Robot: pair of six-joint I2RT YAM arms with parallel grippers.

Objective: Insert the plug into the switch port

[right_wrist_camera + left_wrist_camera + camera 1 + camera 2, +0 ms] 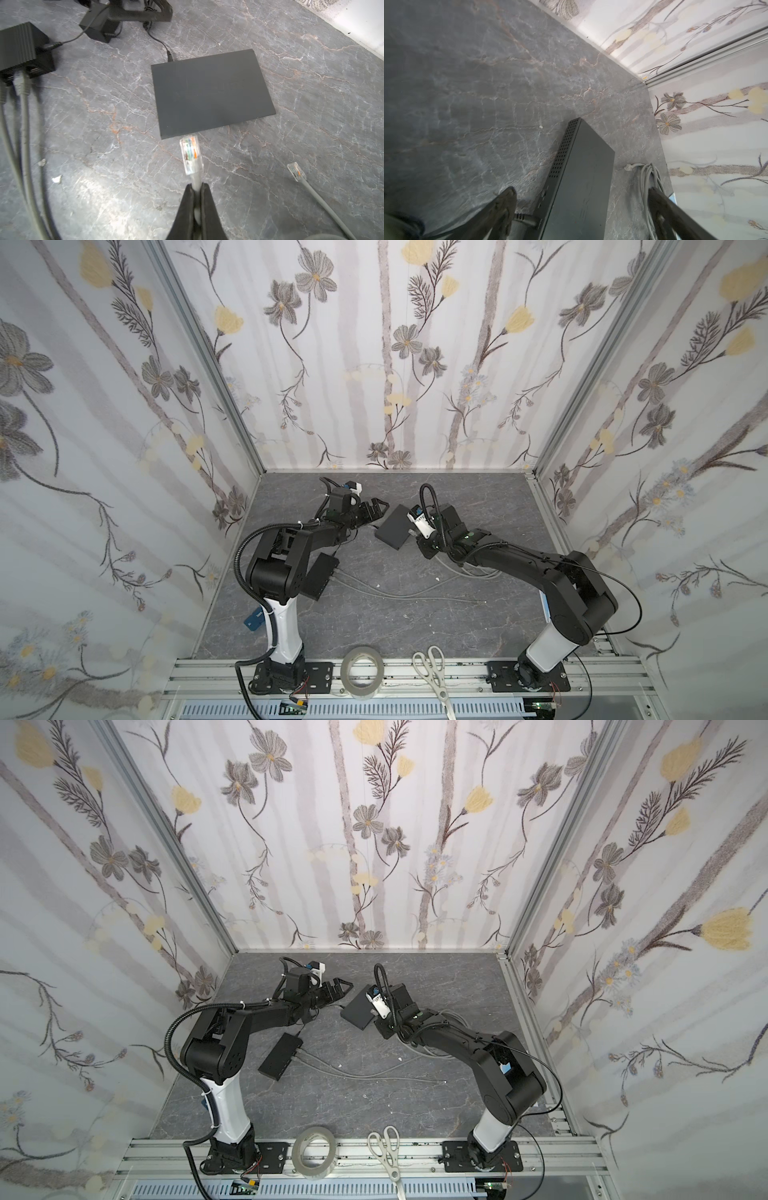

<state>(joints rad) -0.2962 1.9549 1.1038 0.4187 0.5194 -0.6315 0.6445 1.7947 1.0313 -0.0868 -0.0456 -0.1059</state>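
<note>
The right gripper [196, 187] is pinching the grey cable [195, 179] just behind the clear plug [190, 156], jaws nearly closed on it. The plug is sticking out ahead, its tip hanging just short of the near edge of the flat black switch [209, 91]. So the pick-up is done, I'd say, and the lining-up is well under way, but the insertion itself is not. (The port face is tucked under that near edge, so I can't tell which port it is aiming at.) The left gripper [581, 193] is gaping wide, both fingers off beyond the switch's far side, gripping nothing; perhaps it is meant to brace the box. A second switch [22, 47], cables already in, is sitting well apart, and a spare plug [296, 171] is lying loose on the table [104, 128].
</note>
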